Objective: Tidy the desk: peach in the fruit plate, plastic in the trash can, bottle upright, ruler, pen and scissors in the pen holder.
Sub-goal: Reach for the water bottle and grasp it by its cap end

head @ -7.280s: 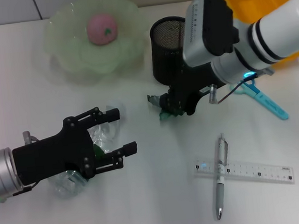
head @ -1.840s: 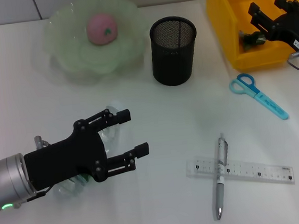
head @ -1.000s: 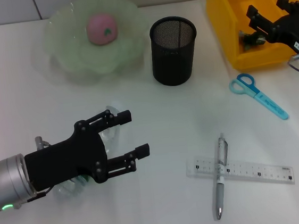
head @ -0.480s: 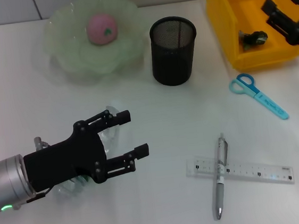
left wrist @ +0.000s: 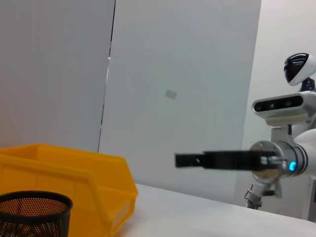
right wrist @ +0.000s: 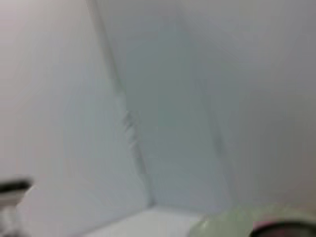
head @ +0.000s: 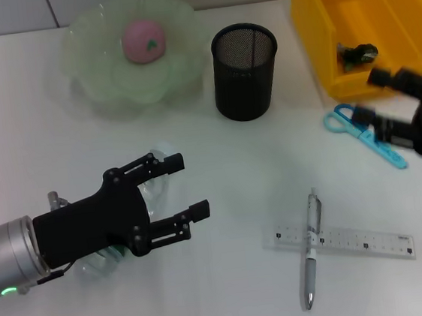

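The left gripper [head: 173, 190] sits at the lower left of the head view, its black fingers [head: 168, 163] spread wide with nothing between them. Just behind and beneath it lies a clear plastic bottle [head: 153, 185] on its side (mostly hidden by the gripper body, only a pale cap and crumpled wall show).

The right gripper [head: 377, 100] shows at the right edge of the frame, blurred, just below the front lip of the yellow trash can [head: 316, 11]; its fingers look parted and hold nothing that can be made out. A dark scrap of plastic [head: 356, 54] lies inside the can, near its front wall.

The blue scissors [head: 366, 137] lie on the white surface [head: 271, 159] just below the can, their middle partly covered by the right gripper. Toward the lower right, the pen [head: 311, 247] lies across one end of the clear ruler [head: 344, 240], touching it.

The black mesh pen holder [head: 245, 70] stands upright at upper centre. To its left, in the upper left of the frame, the pink peach [head: 143, 40] rests in the middle of the pale green fruit plate [head: 90, 46].
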`<state>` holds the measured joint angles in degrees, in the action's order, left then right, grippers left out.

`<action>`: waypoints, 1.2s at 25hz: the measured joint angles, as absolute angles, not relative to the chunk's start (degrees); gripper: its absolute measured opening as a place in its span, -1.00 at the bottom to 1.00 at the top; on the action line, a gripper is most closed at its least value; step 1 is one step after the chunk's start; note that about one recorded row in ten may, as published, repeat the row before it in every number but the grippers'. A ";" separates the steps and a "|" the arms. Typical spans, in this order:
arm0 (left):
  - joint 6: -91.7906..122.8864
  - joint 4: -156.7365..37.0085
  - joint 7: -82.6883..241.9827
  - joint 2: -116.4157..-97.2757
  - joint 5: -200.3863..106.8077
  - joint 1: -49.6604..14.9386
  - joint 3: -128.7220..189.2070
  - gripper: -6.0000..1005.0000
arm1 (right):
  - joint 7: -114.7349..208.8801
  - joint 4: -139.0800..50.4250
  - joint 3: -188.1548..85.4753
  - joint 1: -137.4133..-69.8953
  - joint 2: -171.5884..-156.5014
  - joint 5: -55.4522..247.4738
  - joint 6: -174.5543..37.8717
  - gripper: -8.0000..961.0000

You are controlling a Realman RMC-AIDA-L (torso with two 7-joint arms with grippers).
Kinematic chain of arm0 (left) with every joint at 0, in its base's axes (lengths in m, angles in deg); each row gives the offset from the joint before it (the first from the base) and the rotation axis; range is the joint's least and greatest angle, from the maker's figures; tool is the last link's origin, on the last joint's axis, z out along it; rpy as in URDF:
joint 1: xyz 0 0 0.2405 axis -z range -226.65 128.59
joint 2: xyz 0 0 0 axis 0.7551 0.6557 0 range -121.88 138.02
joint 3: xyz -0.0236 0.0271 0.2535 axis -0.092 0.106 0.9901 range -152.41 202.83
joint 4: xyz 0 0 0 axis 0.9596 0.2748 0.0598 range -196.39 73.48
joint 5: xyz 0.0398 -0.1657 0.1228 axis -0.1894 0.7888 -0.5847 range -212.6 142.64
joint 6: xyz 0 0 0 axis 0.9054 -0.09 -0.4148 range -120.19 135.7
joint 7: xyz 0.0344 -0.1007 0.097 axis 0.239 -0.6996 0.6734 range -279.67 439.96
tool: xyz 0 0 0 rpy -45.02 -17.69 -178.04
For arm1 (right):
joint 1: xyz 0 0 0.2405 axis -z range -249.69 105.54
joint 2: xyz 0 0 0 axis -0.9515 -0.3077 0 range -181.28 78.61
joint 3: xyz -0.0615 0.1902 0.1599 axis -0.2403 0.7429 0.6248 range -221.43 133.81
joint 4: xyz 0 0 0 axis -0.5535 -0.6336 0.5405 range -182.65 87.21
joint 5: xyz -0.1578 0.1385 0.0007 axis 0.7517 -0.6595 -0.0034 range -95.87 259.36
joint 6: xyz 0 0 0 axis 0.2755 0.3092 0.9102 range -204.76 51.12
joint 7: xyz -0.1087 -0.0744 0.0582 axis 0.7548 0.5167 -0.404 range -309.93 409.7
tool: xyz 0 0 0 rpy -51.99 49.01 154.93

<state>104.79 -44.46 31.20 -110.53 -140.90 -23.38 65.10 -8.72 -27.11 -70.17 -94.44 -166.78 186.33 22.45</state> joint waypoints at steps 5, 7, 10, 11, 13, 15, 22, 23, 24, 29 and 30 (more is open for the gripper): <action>104.73 -44.47 31.04 -110.50 -140.88 -23.37 65.03 0.59 | -8.88 -24.97 -71.62 -94.81 -165.97 193.52 23.78 0.70; 104.68 -44.45 30.87 -110.50 -140.88 -23.36 65.02 0.59 | -8.56 -23.84 -71.66 -95.04 -166.17 196.60 23.91 0.70; 104.40 -44.34 30.34 -110.44 -140.84 -23.37 65.02 0.59 | -6.49 -21.67 -72.18 -95.56 -167.34 202.27 23.05 0.70; 104.30 -44.40 30.33 -110.42 -140.81 -23.36 65.02 0.59 | -5.45 -21.50 -72.21 -95.56 -167.64 202.85 22.47 0.70; 104.08 -44.48 30.29 -110.41 -140.80 -23.36 65.00 0.59 | -4.01 -21.35 -72.23 -95.47 -167.98 203.29 21.61 0.70; 103.98 -44.49 30.20 -110.41 -140.80 -23.37 64.98 0.59 | -3.49 -21.35 -72.23 -95.40 -168.08 203.42 21.26 0.70; 103.74 -44.37 29.59 -110.40 -140.74 -23.37 64.92 0.59 | -3.28 -21.30 -72.31 -95.42 -168.14 203.65 21.05 0.69; 103.72 -44.36 29.59 -110.40 -140.72 -23.37 64.92 0.59 | -3.28 -21.29 -72.50 -95.51 -168.14 203.68 21.00 0.69; 103.70 -44.35 29.59 -110.40 -140.71 -23.37 64.93 0.59 | -3.28 -21.29 -72.50 -95.51 -168.14 203.68 21.00 0.69; 103.64 -44.33 29.56 -110.42 -140.56 -23.37 64.93 0.59 | -3.28 -21.26 -73.01 -95.62 -168.21 203.72 20.54 0.69; 104.04 -44.23 28.26 -110.45 -139.53 -23.27 64.94 0.59 | -3.28 -21.26 -73.01 -95.62 -168.23 203.72 20.50 0.69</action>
<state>104.04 -44.23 28.26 -110.45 -139.53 -23.27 64.94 -3.28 -21.26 -73.01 -95.62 -168.23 203.72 20.50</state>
